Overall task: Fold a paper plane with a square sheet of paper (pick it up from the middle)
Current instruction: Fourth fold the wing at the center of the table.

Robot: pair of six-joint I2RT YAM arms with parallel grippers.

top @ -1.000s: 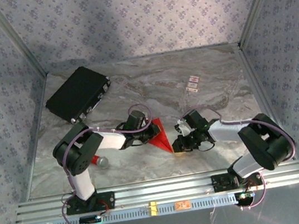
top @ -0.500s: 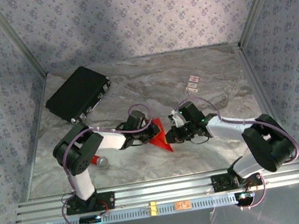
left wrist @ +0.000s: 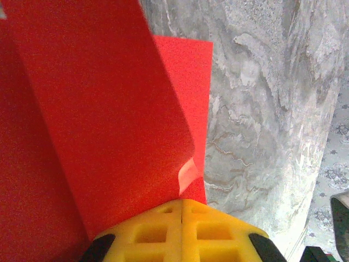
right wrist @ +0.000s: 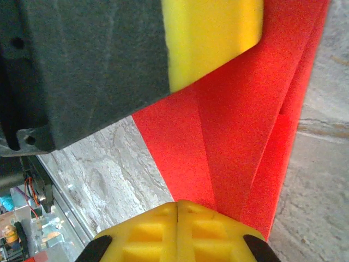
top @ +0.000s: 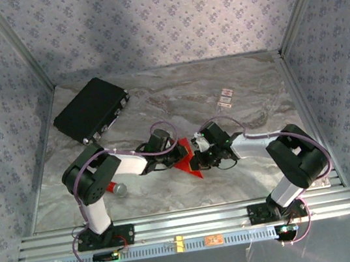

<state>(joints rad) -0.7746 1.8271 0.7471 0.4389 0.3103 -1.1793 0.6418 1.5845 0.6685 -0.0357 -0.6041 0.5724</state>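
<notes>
The square sheet of paper (top: 183,151), partly folded, sits at the centre of the table (top: 239,75), held down by the left gripper (top: 171,161) at 9 o'clock while the closed right gripper (top: 197,162) moves over it at 3 o'clock. Dragging it could tear it or skew the crease.

Table centre obstructed: left gripper (top: 175,160) and right gripper (top: 197,162), jaws closed, meet at the red paper (top: 186,166). Black case (top: 91,109) blocks the far-left corner. Red cylinder (top: 116,189) lies beside the left arm. Small cards (top: 225,98) lie right of far centre. Marble table (top: 156,94) passable at far centre.
</notes>
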